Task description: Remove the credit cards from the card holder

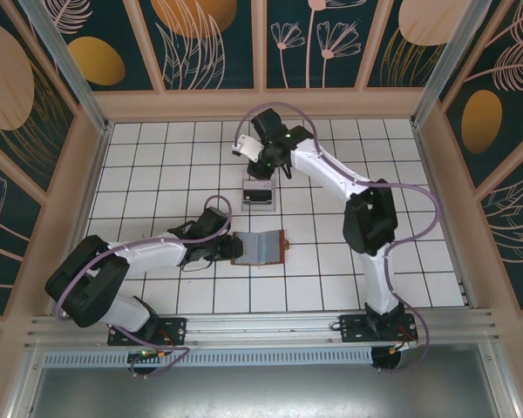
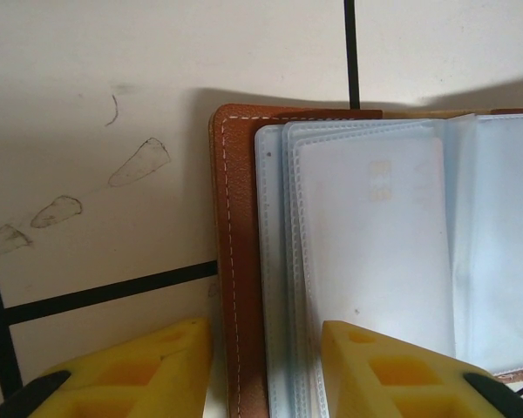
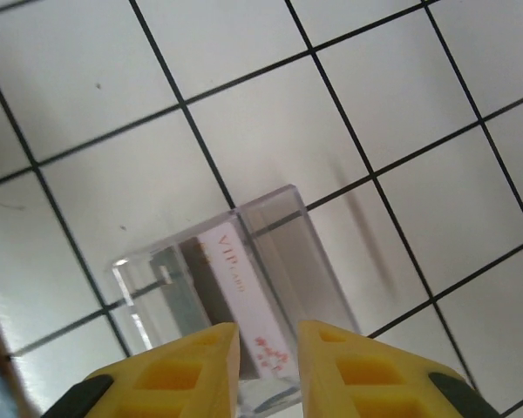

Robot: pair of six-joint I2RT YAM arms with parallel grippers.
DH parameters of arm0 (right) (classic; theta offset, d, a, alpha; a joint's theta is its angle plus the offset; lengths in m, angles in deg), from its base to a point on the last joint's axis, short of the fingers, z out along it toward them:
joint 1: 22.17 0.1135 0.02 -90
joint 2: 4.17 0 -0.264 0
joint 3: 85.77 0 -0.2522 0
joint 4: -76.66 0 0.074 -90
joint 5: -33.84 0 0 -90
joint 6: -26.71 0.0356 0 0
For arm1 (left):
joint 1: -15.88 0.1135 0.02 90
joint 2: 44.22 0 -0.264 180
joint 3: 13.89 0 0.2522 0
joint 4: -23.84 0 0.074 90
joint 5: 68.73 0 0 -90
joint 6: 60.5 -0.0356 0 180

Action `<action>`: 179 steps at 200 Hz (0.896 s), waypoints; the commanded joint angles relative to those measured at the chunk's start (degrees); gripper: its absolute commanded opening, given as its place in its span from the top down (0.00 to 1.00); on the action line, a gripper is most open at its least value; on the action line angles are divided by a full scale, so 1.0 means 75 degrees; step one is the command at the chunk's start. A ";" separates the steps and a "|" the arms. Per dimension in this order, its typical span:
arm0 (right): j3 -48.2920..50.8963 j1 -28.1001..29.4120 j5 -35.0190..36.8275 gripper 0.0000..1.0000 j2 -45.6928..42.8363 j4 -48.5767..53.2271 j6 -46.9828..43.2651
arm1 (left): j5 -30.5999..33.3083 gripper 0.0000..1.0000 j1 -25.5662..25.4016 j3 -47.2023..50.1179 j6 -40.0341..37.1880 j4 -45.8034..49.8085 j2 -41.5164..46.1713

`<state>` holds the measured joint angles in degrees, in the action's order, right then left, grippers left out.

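On the white tiled table, the left gripper is straddling the open card holder's left edge, jaws parted. Farther on, the right gripper is hovering over a credit card standing in the clear tray; whether it is pinching is unclear. Floral panels are enclosing everything.

Clear tray on tiled table

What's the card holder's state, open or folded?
Open. The card holder lies spread flat on the table, grey-blue lining up; the left wrist view shows its clear sleeves fanned over the brown cover.
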<state>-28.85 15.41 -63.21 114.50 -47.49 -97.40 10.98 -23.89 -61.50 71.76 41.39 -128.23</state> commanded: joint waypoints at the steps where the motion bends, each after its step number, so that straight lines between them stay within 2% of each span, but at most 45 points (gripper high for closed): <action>1: 0.1064 0.0210 -0.0035 0.68 -0.0952 -0.1416 0.1940 | -0.0128 0.60 -0.0068 0.0109 -0.0049 0.0894 0.0096; 17: 0.1861 0.0414 0.0503 0.72 -0.1427 -0.2079 0.2885 | 0.0211 0.60 -0.0071 0.0008 -0.0032 0.1016 0.0264; 82: 0.3830 0.0750 0.0965 0.82 -0.2672 -0.2928 0.6656 | 0.0931 0.59 -0.0074 -0.0256 -0.0121 0.1326 0.0592; 105: 0.4403 0.0851 0.0811 0.84 -0.3041 -0.2981 0.7721 | 0.1125 0.59 -0.0055 -0.0332 -0.0216 0.1452 0.0624; 125: 0.4768 0.0927 0.0282 0.84 -0.3146 -0.2915 0.8403 | 0.1174 0.59 -0.0008 -0.0364 -0.0290 0.1462 0.0674; 145: 0.5233 0.1037 -0.0360 0.82 -0.3180 -0.3104 0.8787 | 0.1070 0.59 0.0173 -0.0397 -0.0399 0.1454 0.0642; 179: 0.5933 0.1394 -0.0868 0.79 -0.3064 -0.3678 0.9488 | 0.0870 0.59 0.0737 -0.0269 -0.0617 0.1435 0.0812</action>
<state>12.48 24.13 -65.15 91.97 -70.81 -33.21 18.13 -21.07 -63.14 69.55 50.79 -123.99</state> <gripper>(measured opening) 0.208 0.407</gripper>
